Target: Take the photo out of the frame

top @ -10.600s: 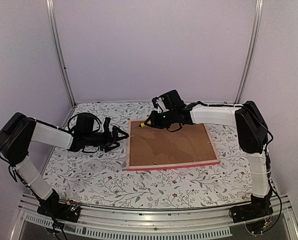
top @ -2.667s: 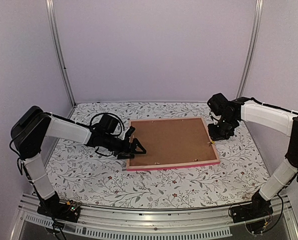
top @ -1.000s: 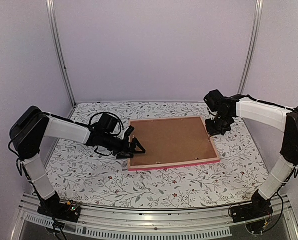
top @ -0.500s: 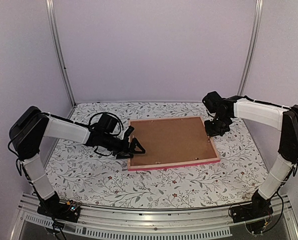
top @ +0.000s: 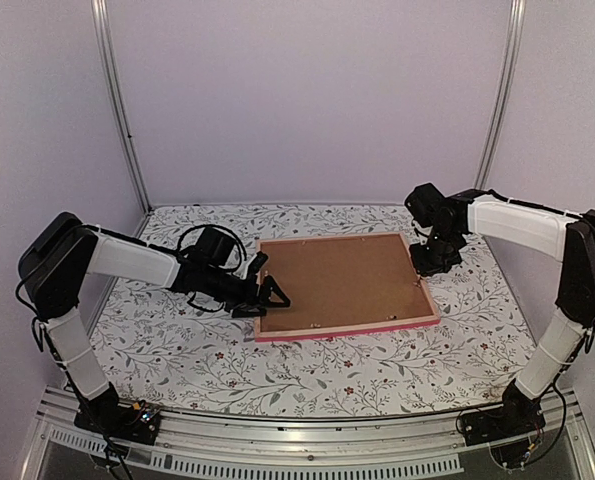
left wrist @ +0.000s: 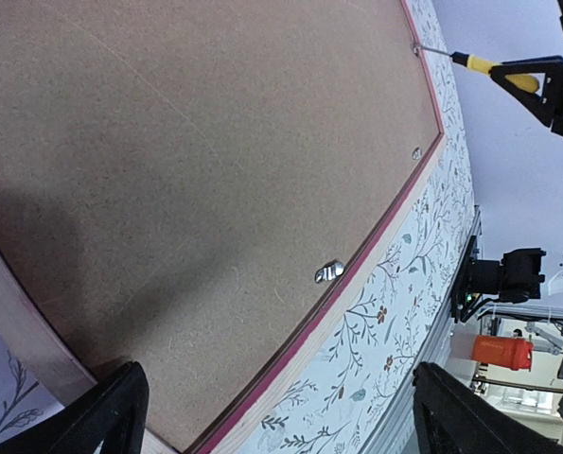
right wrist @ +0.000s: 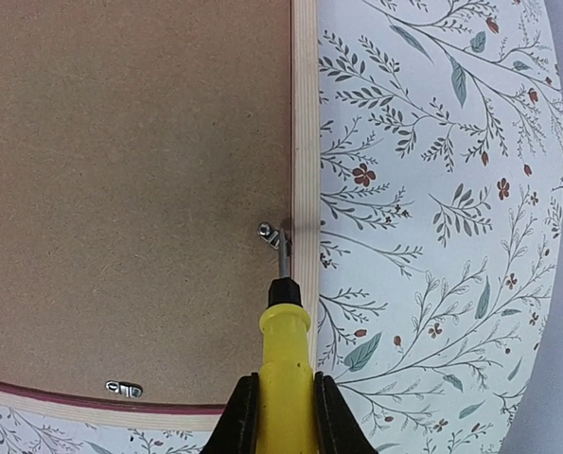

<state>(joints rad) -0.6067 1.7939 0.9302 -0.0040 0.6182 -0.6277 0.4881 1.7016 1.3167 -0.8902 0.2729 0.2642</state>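
The frame (top: 347,327) lies face down on the table, with its thin pink border showing along the near edge. The plain brown backing board (top: 337,280) fills it. The photo is hidden underneath. My left gripper (top: 269,282) is open at the frame's left edge, its jaws spread over the near-left corner (left wrist: 281,426). My right gripper (top: 429,262) is shut on a yellow screwdriver (right wrist: 286,350). The screwdriver's tip touches a small metal clip (right wrist: 272,234) on the frame's right edge (right wrist: 305,142).
More metal clips hold the board: one on the near edge (left wrist: 329,272) and one near the corner (right wrist: 123,388). The floral tablecloth (top: 177,350) covers the table. Walls and metal posts (top: 117,110) close in the back and sides.
The right gripper with the screwdriver went from the frame's far-left corner to its right edge, then shifted slightly back along it. The left gripper moved up to the frame's left edge and stays there.
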